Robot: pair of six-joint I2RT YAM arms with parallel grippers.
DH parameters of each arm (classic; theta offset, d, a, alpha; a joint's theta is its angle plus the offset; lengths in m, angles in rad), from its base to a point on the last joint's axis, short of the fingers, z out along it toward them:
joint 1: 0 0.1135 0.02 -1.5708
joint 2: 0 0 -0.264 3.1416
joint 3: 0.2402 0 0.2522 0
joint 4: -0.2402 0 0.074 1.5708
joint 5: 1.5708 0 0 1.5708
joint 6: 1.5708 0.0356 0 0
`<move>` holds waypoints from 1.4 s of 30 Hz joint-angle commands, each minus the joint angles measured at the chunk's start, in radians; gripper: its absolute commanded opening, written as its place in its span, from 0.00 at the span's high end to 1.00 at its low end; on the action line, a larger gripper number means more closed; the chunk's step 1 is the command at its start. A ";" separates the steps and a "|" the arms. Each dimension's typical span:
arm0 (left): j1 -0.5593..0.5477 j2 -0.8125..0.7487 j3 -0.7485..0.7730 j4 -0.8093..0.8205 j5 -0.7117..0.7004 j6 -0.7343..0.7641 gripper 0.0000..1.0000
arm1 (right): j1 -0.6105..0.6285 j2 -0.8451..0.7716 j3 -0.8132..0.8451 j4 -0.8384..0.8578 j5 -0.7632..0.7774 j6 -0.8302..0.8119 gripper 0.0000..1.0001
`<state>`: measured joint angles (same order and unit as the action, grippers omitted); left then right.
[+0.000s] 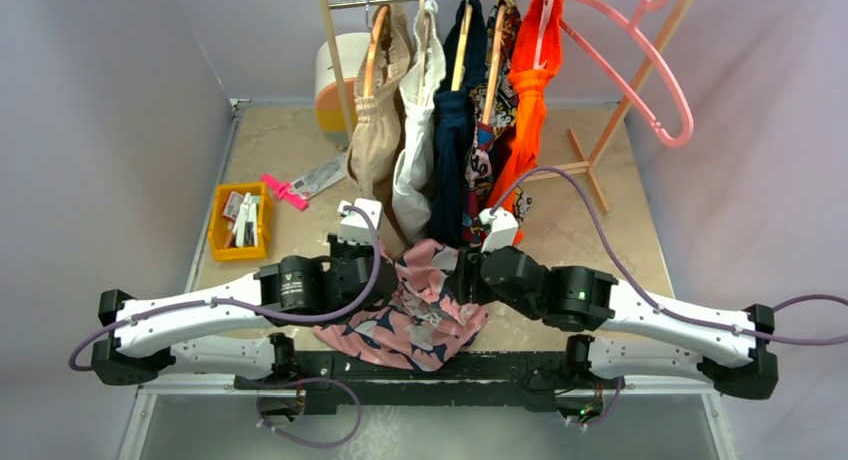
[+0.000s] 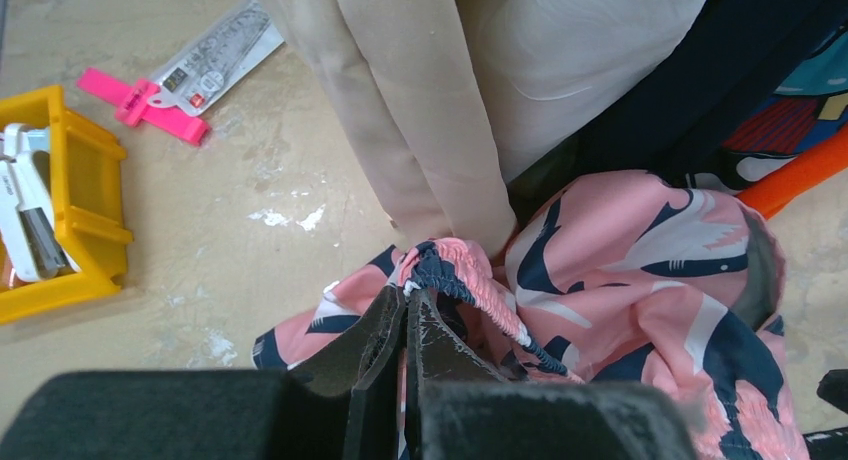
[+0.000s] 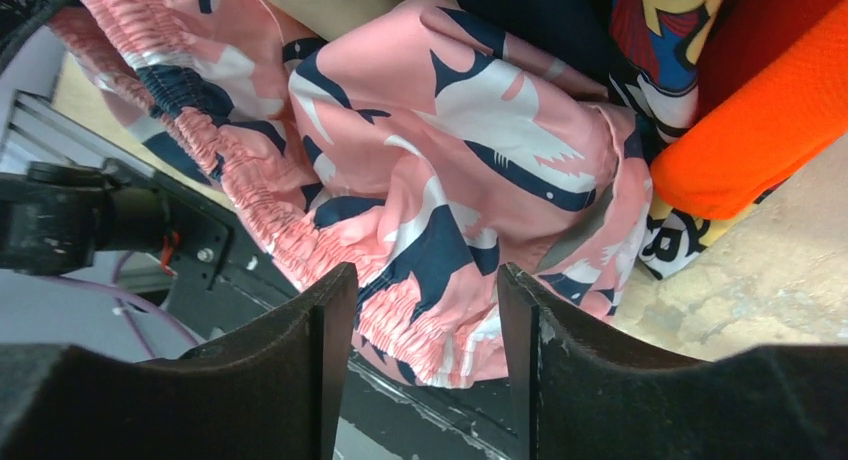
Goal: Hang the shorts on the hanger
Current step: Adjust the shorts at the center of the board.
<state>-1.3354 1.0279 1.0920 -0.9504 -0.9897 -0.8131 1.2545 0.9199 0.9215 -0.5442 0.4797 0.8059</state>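
The pink shorts [image 1: 420, 305] with navy-and-white swirls lie bunched between both arms at the table's near edge. My left gripper [image 2: 412, 298] is shut on the gathered waistband [image 2: 470, 280] of the shorts. My right gripper [image 3: 425, 285] is open just above the shorts [image 3: 450, 170], its jaws wide apart and holding nothing. The large pink hanger [image 1: 650, 65] hangs empty at the right end of the wooden rack, far from both grippers.
A wooden rack [image 1: 335, 50] at the back holds a beige garment [image 1: 378, 120], a white one [image 1: 418, 130], a navy one [image 1: 452, 130], a dark patterned one [image 1: 492, 130] and an orange one [image 1: 528, 100]. A yellow bin [image 1: 240, 220] and a pink tool [image 1: 285, 190] lie at the left.
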 commanded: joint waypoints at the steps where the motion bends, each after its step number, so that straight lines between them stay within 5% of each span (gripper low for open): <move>1: 0.006 0.010 0.052 0.020 -0.076 0.028 1.00 | -0.003 0.059 0.081 -0.036 0.011 -0.082 0.42; 9: 0.064 0.028 0.071 0.010 -0.105 0.044 1.00 | 0.000 0.073 0.078 0.044 -0.095 -0.222 0.26; 14: 0.185 0.025 0.056 0.061 -0.021 0.094 1.00 | 0.003 0.094 0.079 0.035 -0.104 -0.245 0.26; 42: 0.228 0.034 0.100 0.070 0.033 0.127 1.00 | 0.025 0.287 0.102 0.023 -0.040 -0.251 0.33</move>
<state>-1.1126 1.0924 1.1431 -0.9062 -0.9569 -0.7094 1.2720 1.1824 0.9829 -0.5110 0.3801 0.5350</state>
